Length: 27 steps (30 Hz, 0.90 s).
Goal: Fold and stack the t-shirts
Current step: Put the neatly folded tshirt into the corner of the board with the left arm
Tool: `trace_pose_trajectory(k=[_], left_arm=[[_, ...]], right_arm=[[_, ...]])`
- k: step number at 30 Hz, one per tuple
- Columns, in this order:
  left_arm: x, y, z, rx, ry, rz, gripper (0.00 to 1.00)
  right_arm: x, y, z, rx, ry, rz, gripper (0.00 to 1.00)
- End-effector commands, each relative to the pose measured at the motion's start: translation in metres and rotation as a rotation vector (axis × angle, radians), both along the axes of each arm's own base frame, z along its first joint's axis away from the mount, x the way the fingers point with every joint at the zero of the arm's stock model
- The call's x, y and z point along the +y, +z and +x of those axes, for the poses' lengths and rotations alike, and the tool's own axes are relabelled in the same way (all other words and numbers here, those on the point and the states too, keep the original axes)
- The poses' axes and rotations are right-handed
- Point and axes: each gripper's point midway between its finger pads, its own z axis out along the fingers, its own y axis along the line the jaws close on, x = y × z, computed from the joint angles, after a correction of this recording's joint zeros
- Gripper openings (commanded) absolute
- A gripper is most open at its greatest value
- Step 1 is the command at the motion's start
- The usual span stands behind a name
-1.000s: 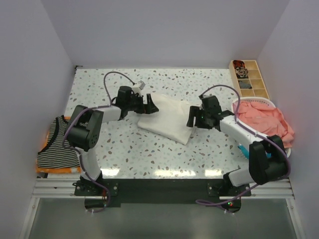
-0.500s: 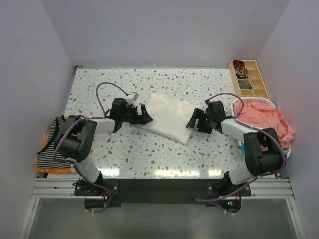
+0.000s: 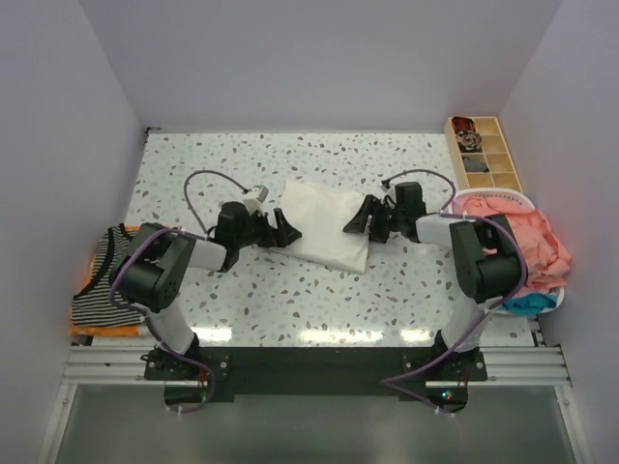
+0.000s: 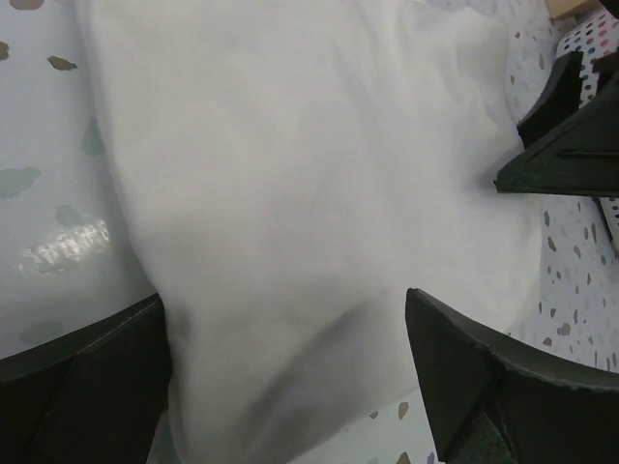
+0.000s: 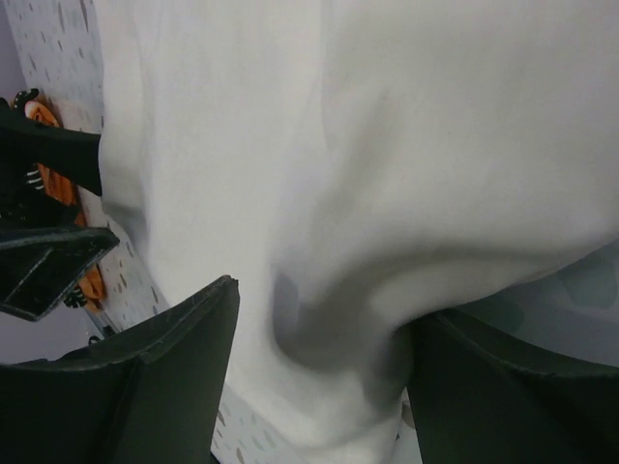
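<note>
Matte black all over on the left gripper (image 3: 281, 228) and the right gripper (image 3: 359, 220). Broad wedge-shaped left fingers (image 4: 85, 389), flat-faced with sharp bevelled edges; same build on the right fingers (image 5: 135, 382). Behind each pincer, bulky black wrist blocks, then white arm shells (image 3: 205, 251) between black cylindrical joints (image 3: 155, 263). Lilac-grey cables (image 3: 205, 178) arching back from each pincer, with a small white connector (image 3: 257, 191) just behind the left one. Farthest from the pincers, black bases (image 3: 177, 364) on a dark plate.
</note>
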Motion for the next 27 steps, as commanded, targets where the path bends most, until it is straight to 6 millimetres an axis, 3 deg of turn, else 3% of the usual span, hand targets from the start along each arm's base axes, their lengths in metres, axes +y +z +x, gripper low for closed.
trace_pose_trajectory(k=[1,4,8,11,12,15,18,22,27], left_arm=[[-0.013,-0.028,-0.061,0.173,-0.03,-0.033,1.0],[-0.012,-0.031,-0.084,0.197,-0.016,-0.053,1.0],[-0.001,-0.034,-0.092,0.2,0.031,-0.018,1.0],[0.004,-0.029,-0.081,0.176,0.048,0.045,1.0],[0.002,-0.019,-0.071,0.146,0.05,0.048,1.0],[0.004,-0.008,-0.053,0.111,0.073,0.097,1.0],[0.009,-0.006,-0.037,0.097,0.109,0.147,1.0],[0.013,-0.01,-0.021,0.097,0.137,0.186,1.0],[0.0,-0.017,-0.005,0.111,0.099,0.171,1.0]], right_arm=[[0.004,-0.016,0.004,0.042,0.066,-0.038,0.61],[0.006,-0.011,0.021,0.022,0.091,-0.052,0.54],[-0.002,0.01,0.029,-0.027,0.071,-0.114,0.67],[-0.02,0.018,0.028,-0.059,0.035,-0.218,0.72],[-0.025,0.029,0.029,-0.088,0.023,-0.242,0.72],[-0.048,0.038,0.026,-0.116,-0.028,-0.361,0.74],[-0.061,0.057,0.022,-0.167,-0.055,-0.412,0.75],[-0.066,0.076,0.016,-0.207,-0.057,-0.426,0.76],[-0.063,0.078,0.012,-0.209,-0.052,-0.408,0.76]])
